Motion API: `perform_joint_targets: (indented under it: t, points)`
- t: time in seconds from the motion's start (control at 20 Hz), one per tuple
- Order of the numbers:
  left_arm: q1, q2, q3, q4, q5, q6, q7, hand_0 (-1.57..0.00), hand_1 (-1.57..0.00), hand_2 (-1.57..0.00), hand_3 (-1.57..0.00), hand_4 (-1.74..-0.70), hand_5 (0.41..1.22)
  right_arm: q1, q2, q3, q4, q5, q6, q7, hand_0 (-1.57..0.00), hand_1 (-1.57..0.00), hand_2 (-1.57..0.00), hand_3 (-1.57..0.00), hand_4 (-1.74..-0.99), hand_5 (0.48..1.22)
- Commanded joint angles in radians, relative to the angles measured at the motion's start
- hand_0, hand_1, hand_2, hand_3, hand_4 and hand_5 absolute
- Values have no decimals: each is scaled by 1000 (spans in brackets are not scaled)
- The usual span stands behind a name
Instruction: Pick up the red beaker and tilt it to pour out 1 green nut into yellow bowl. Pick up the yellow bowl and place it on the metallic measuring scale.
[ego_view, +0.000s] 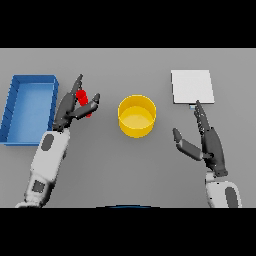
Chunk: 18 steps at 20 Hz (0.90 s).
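The red beaker stands on the table left of the yellow bowl. My left hand is at the beaker, which sits between the straight fingers and the thumb; the hand is open and hides much of it. No green nut shows in the beaker or the bowl. The metallic measuring scale lies flat at the back right. My right hand rests open just in front of the scale, fingers pointing toward it, thumb spread to the left.
A blue bin stands at the left edge, just beside my left arm. The grey table stretches in front of the bowl between both arms.
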Motion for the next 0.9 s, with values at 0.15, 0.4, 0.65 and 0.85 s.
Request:
perform_joint_targets:
  t: [0.15,0.4,0.65,0.85]
  points:
    - [-47,-28,55,107,45,4,-96,-4,-7,-54,-37,-1328,738,-13,-1,-4,10,-2,-1,4,1,1,1,1,-1244,644]
    - [-91,-56,66,173,7,109,-126,-755,-783,-844,-884,-1519,999,1,-5,-10,9,-5,0,-9,1,1,1,1,-1239,648]
    - [-96,-54,37,186,-22,115,-177,-1304,-1313,-1333,-1237,-1597,1148,-11,-6,-9,1,-12,6,5,1,1,1,1,-1250,647]
    - [-102,-49,65,162,30,69,-159,-1462,-1465,-1473,-1434,-1614,1165,-14,-7,-12,-4,-15,3,18,1,1,1,1,-1245,642]
